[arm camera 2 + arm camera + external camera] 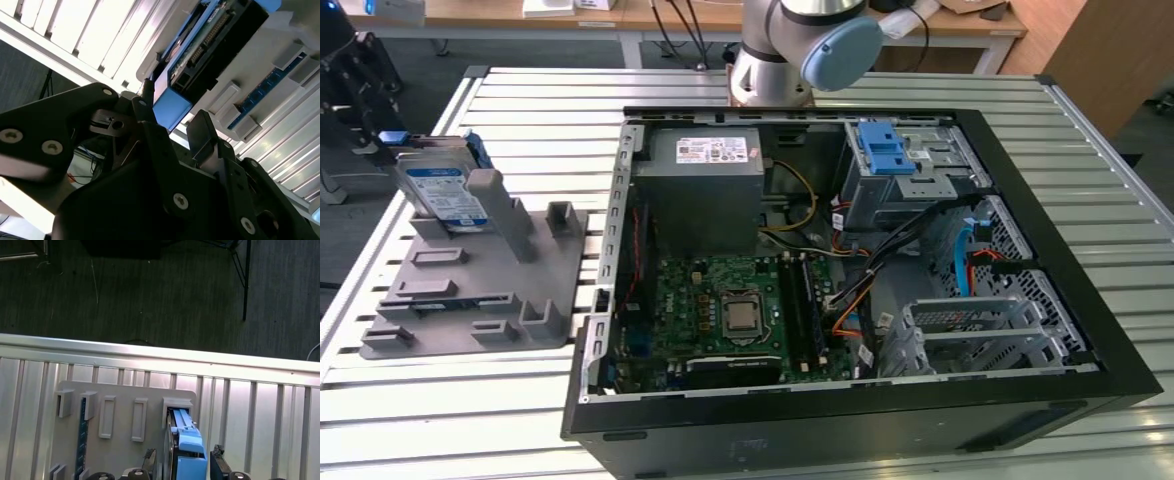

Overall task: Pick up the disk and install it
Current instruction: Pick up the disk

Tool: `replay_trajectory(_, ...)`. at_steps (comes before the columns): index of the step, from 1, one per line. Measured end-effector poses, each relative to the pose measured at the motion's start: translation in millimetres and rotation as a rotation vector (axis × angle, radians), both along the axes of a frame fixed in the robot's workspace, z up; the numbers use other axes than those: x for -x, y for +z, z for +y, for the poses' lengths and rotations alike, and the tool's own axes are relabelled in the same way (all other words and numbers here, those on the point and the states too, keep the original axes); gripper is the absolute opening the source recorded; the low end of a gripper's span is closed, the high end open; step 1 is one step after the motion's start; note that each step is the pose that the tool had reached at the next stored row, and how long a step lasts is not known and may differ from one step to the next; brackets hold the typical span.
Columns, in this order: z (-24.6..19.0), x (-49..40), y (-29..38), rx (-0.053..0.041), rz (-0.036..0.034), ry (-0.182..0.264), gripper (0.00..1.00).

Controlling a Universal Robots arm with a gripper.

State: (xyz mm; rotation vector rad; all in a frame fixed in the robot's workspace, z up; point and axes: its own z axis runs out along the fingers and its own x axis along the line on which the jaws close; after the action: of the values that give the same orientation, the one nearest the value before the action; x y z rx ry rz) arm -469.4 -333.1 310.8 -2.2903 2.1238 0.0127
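Disk [443, 190] upright in grey holder [480, 300] on slatted counter [520, 110], at the exterior view's left, well apart from open computer case [854, 430]. In first wrist view, hand [183, 463] open, black fingers [218, 462] flanking disk's blue end. In second wrist view, same open fingers either side of that blue end.

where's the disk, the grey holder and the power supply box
disk [444, 196]: exterior view, on its label
grey holder [494, 275]: exterior view, bare base
power supply box [707, 205]: exterior view, grey face
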Motion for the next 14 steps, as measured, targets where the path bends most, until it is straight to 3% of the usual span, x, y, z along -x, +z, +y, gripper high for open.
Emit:
replay_trajectory(7, 0.0, 0.7, -2.9, -0.0002, -0.0001, 0.000, 0.53)
replay_trajectory(14, 0.1, 1.1, -12.3, 0.0000, 0.0041, 0.000, 0.53)
